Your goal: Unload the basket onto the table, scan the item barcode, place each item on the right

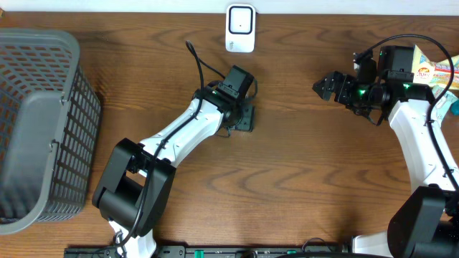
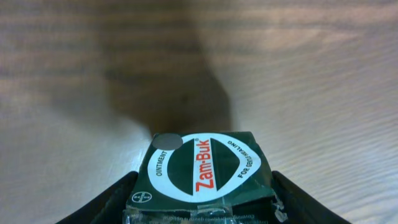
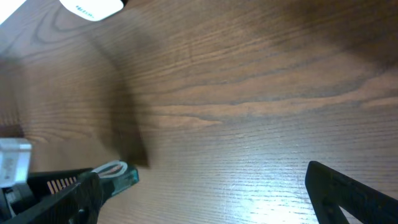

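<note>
Snugly, the left gripper (image 2: 208, 202) clasps a green Zam-Buk box (image 2: 205, 171) between its jaws; the right gripper (image 3: 208, 196) gapes wide, empty.

The dark green cardboard ointment box (image 2: 202, 186) is sitting pinched between the fingers of the left gripper (image 2: 205, 177), near the middle of the brown wooden table (image 1: 301, 179). Its broad face is showing a white oval with red "Zam-Buk" lettering, a grey round sticker at the top edge. The small white rounded plastic scanner (image 1: 240, 29) is standing at the far table edge, well apart, facing up.
</note>
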Tool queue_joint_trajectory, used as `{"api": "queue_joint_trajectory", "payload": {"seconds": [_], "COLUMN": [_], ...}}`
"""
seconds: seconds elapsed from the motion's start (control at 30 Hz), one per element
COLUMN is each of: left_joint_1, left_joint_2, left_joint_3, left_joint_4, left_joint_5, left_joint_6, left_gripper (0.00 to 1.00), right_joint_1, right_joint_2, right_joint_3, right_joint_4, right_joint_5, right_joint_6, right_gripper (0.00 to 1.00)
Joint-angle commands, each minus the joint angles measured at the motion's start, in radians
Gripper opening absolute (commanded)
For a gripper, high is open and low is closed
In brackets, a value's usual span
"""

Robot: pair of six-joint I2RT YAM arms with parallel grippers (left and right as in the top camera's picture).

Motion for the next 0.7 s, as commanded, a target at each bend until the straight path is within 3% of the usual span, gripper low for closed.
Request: {"api": "queue_joint_trajectory", "payload": {"seconds": [0.0,0.23,0.3,0.67], "left_joint_1": [0.002,0.002,0.002,0.002], "left_joint_2": [-0.011,-0.011,-0.011,-0.011], "left_joint_3": [-0.002,-0.002,-0.002,-0.002], "left_joint_4": [-0.056,-0.093,-0.092,-0.066], "left_joint_5": [-0.055,-0.062,-0.062,-0.062], "left_joint_6": [0.017,0.017,0.017,0.042], "left_gripper": [0.56,0.57,0.68,0.71], "right_joint_1": [0.007,0.009,0.009,0.018], "right_joint_2": [0.013,0.013,0.013,0.013], "right_joint_3": [-0.006,-0.006,-0.006,-0.006], "right_joint_4": [0.001,0.011,0.011,0.012], "right_joint_5": [-0.015,-0.015,-0.015,-0.015], "right_joint_6": [0.006,0.006,0.006,0.006], "right_gripper": [0.99,0.99,0.99,0.99]}}
